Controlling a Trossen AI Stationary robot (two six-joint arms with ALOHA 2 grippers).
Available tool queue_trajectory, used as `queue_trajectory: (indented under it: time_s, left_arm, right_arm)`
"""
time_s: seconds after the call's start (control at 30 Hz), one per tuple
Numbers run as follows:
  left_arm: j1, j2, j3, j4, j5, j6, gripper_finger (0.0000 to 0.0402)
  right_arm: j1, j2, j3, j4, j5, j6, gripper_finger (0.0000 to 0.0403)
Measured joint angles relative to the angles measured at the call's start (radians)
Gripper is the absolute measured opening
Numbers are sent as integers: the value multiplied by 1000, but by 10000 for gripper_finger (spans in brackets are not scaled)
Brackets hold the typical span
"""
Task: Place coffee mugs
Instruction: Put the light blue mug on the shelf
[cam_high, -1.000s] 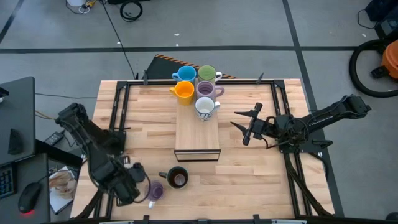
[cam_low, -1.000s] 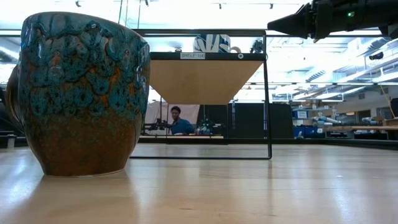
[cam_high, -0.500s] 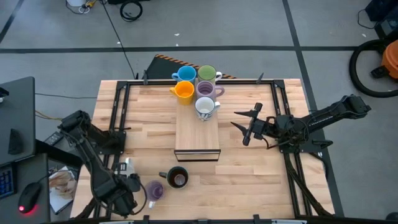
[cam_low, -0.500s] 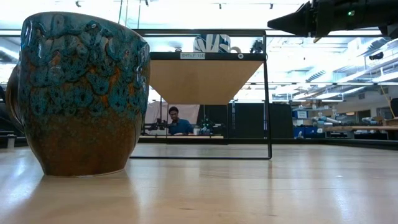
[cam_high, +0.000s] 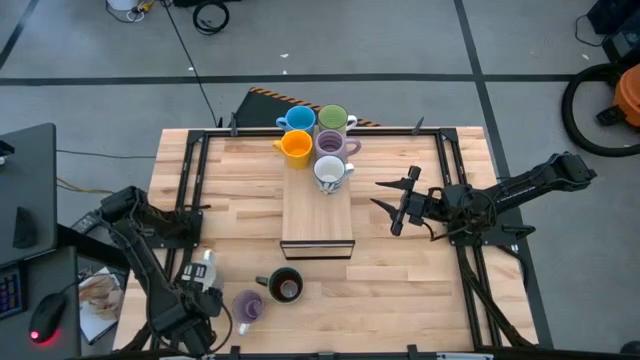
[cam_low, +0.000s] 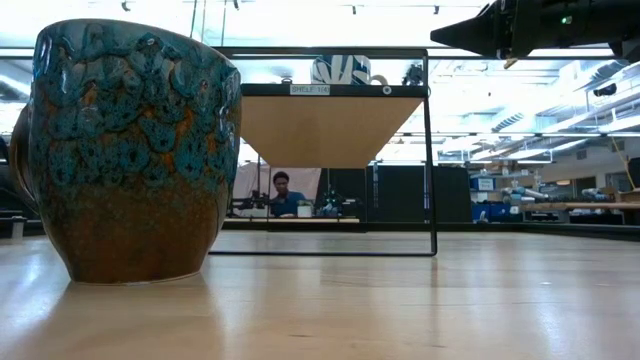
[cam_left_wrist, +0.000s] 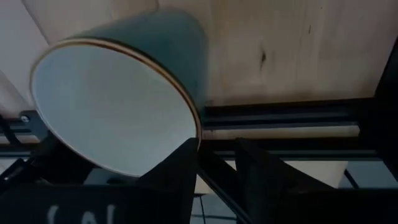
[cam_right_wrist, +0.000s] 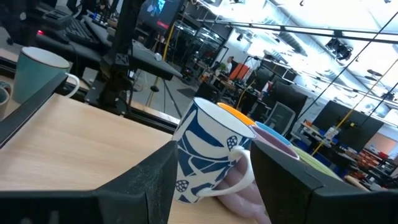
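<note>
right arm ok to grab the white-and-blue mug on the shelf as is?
Probably yes: the right gripper hangs open, facing the white-and-blue mug, with nothing between them.

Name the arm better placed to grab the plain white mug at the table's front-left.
Left. Its tool is right by the white mug, at its rim; the right tool hovers open beyond the shelf, far across the table.

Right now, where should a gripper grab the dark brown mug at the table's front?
The dark brown mug stands upright, mouth open, handle beside the lilac mug. Probably pinch the rim from above, on the side opposite the handle.
</note>
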Motion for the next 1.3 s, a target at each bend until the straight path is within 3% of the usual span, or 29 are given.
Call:
queue_trajectory:
  time_s: [0.5, 1.1, 1.3]
  left_arm:
    - [-38, 3, 3, -19, -50, 15, 116]
    - [-76, 2, -137, 29, -98, 25, 114]
    - [-56, 0, -144, 71, -120, 31, 57]
  right_arm:
    - [0, 0, 0, -2, -1, 20, 208]
    - [0, 0, 0, -3, -6, 27, 208]
    - [0, 0, 0, -3, -6, 31, 208]
